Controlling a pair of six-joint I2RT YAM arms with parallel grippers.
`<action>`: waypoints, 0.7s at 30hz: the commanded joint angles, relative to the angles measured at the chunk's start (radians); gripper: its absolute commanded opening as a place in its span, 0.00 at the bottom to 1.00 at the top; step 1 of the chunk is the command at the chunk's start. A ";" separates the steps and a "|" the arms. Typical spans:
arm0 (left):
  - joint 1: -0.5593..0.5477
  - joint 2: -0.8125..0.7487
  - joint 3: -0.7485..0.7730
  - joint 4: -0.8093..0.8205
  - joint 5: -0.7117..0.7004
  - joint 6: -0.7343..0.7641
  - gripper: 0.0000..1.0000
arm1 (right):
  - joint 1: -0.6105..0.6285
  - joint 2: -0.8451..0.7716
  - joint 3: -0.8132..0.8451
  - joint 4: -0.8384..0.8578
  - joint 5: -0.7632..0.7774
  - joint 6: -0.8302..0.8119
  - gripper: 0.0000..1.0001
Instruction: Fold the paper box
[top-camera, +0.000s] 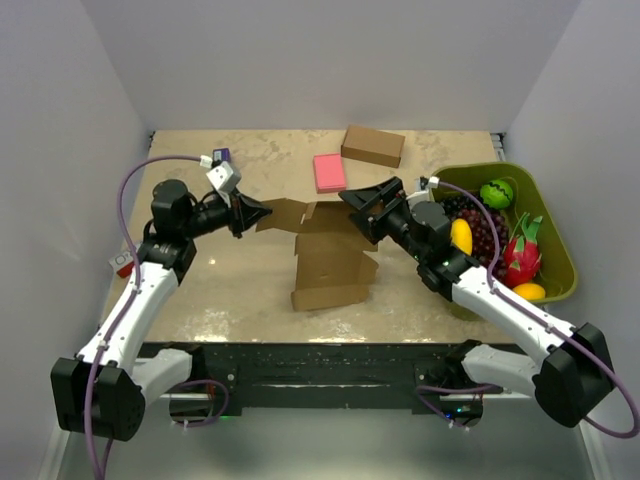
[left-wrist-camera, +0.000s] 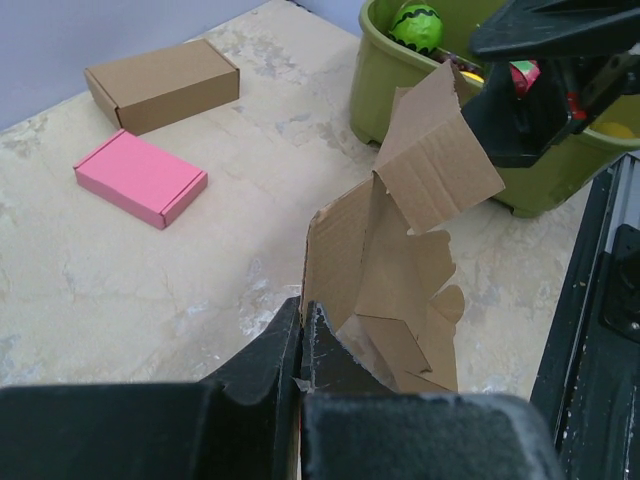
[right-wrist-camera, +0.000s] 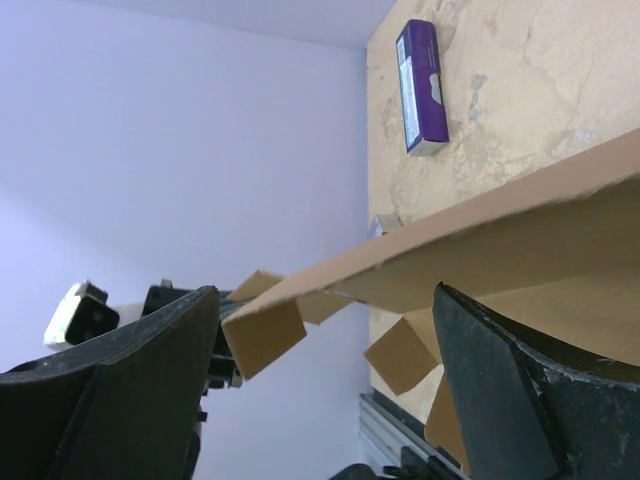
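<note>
Pinching one thin flap of the paper box is my left gripper. Its two fingers are pressed tight together on the edge of the card. I think I hold it there so the box cannot slide while the other side gets bent.

My right gripper has its fingers spread wide, one on each side of the flap on the other side. The card runs through the gap and nothing squeezes it yet. I think it waits like that so it can close on the flap or push it over.

The paper box is only half made, with some flaps up and some flat. It sits just in front of the pink box, on the side nearer my arms. A finished brown box sits just behind the pink box. A green tub of toy fruit is well off to its right.

A purple packet lies well off to its left. It has white marks, too small for me to read. I see no words on the three boxes.
</note>
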 joint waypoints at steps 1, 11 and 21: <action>-0.016 -0.028 -0.015 0.051 0.041 0.033 0.00 | -0.039 0.014 -0.053 0.147 -0.045 0.138 0.90; -0.034 -0.033 -0.020 0.050 0.066 0.064 0.00 | -0.087 0.031 -0.108 0.168 -0.002 0.142 0.86; -0.045 0.022 -0.018 0.030 -0.023 0.055 0.00 | -0.093 0.021 -0.156 0.145 0.035 0.094 0.42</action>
